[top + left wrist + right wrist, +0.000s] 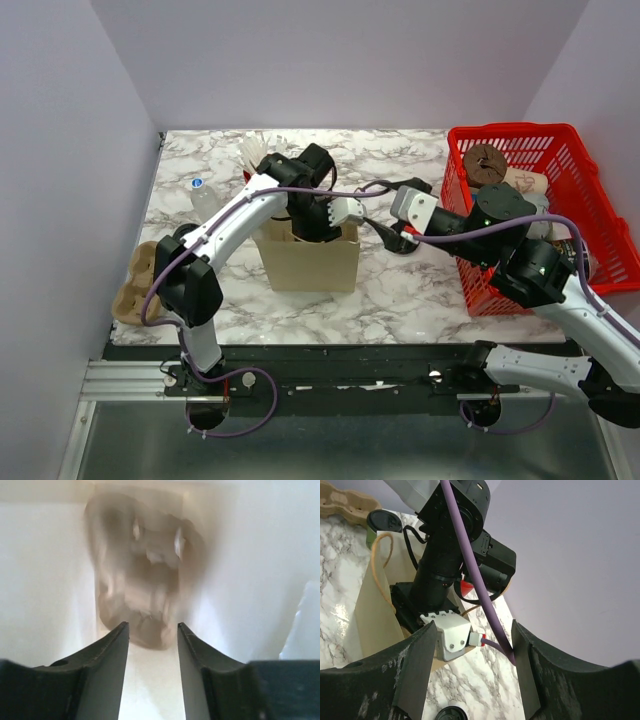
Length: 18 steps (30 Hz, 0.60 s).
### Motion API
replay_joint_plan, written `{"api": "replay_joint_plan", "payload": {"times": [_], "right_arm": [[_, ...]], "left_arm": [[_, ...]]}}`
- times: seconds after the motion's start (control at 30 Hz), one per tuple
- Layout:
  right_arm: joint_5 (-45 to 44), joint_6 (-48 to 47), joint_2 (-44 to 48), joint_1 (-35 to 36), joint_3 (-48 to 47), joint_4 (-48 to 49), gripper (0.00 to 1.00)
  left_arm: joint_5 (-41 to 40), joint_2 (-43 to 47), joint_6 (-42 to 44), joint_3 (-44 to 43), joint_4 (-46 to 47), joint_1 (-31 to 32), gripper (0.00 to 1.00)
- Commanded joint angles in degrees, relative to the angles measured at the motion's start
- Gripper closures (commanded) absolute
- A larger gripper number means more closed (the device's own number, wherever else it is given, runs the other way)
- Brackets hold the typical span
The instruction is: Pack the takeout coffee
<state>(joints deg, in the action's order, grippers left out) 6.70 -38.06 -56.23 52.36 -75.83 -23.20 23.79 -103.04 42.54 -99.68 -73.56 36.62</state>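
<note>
The takeout coffee, an olive-green cup with a black lid (381,524), stands on the marble left of the bag, by the cardboard carrier; in the top view it (181,235) is partly hidden behind the left arm. My left gripper (312,232) reaches down into the brown paper bag (308,262). In the left wrist view it (152,626) is open and empty between the bag's cream walls, above a blurred brownish shape (145,580). My right gripper (384,213) is open and empty, hovering right of the bag (370,610); in its own view (472,630) it faces the left wrist.
A loose flat black disc (405,244) lies on the marble under my right gripper, also seen in the right wrist view (451,714). A red cup of white sticks (255,160) and a bottle (203,195) stand at the back left. A cardboard carrier (135,285) sits left. A red basket (560,150) stands right.
</note>
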Motion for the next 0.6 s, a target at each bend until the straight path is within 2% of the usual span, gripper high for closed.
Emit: {"api": "replay_joint_plan", "payload": {"times": [0.0, 0.3, 0.43, 0.57], "right_arm": [[-1.9, 2.3, -0.2, -0.8, -0.4, 0.3, 0.29], [-2.4, 3.8, -0.5, -1.9, -1.2, 0.0, 0.28], [-4.1, 5.3, -1.2, -2.7, -2.1, 0.6, 0.28], [-4.9, 10.0, -3.7, -6.6, -5.4, 1.0, 0.28]], "left_arm": [[2.1, 3.4, -1.4, -3.7, 1.0, 0.3, 0.42], [5.6, 3.9, -4.4, -8.2, 0.2, 0.4, 0.39], [6.7, 4.6, -6.8, -16.2, 0.0, 0.2, 0.35], [6.8, 5.4, -12.7, -23.7, 0.9, -1.5, 0.29]]}}
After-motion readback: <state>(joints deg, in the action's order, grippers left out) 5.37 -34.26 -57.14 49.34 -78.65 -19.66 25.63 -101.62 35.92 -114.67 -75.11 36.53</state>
